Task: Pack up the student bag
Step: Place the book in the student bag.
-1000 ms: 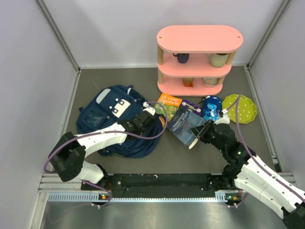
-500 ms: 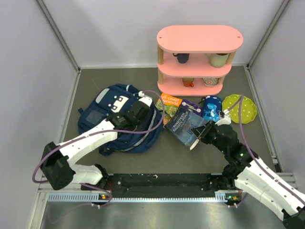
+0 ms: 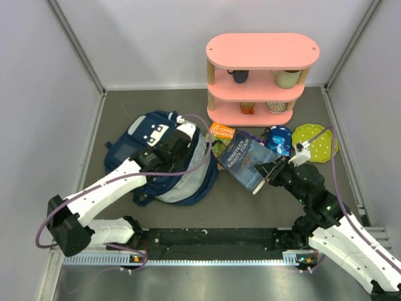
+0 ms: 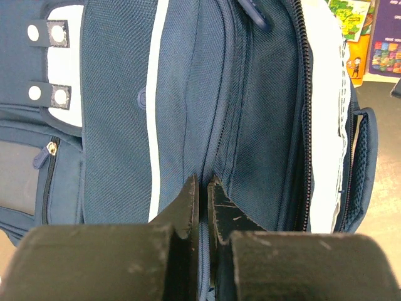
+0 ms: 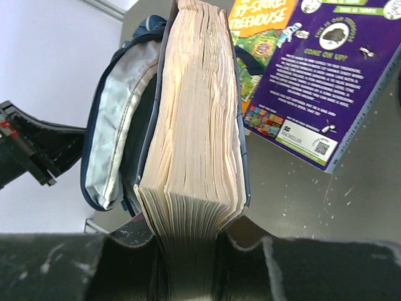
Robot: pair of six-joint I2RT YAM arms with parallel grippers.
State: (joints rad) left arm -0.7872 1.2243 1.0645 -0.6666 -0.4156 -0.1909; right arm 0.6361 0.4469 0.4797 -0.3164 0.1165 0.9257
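The student bag [image 3: 156, 153], navy with white patches and a thin white stripe [image 4: 160, 94], lies left of centre. Its mouth gapes to the right and shows light grey lining [image 3: 195, 168]. My left gripper [image 3: 187, 130] is shut on a fold of the bag's navy fabric [image 4: 250, 113] at the opening's upper edge and holds it up; its fingertips [image 4: 216, 191] meet with cloth pinched between them. My right gripper [image 3: 270, 170] is shut on a thick blue-covered book [image 3: 246, 160], whose cream pages [image 5: 197, 106] face the gripper, away from the open bag [image 5: 116, 132].
A pink shelf [image 3: 263, 53] with cups stands at the back. In front of it lie an orange-green book [image 3: 220, 133], a purple book [image 5: 319, 81], a small blue pencil case [image 3: 278, 140] and a green dotted plate [image 3: 315, 142]. Grey walls close both sides.
The left gripper has pulled the bag's upper flap up and toward the back, widening the mouth and baring the grey lining. The right gripper has lifted the book slightly up and right.
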